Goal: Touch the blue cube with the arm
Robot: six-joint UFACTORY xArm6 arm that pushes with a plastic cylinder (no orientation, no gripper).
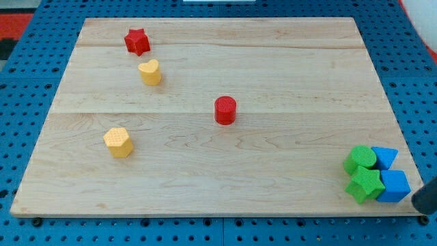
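The blue cube (395,186) sits at the board's bottom right corner, in a tight cluster with a green star (364,184) to its left, a green cylinder (360,158) and a blue triangular block (386,157) above. Only the lower end of my dark rod shows at the view's right edge. My tip (417,206) is just right of and below the cube's lower right corner, very close to it. I cannot tell whether it touches.
A red star (136,41) and a yellow heart (150,71) lie at the top left. A red cylinder (225,110) stands near the middle. A yellow hexagon (118,142) lies at the left. The wooden board (273,61) rests on blue pegboard.
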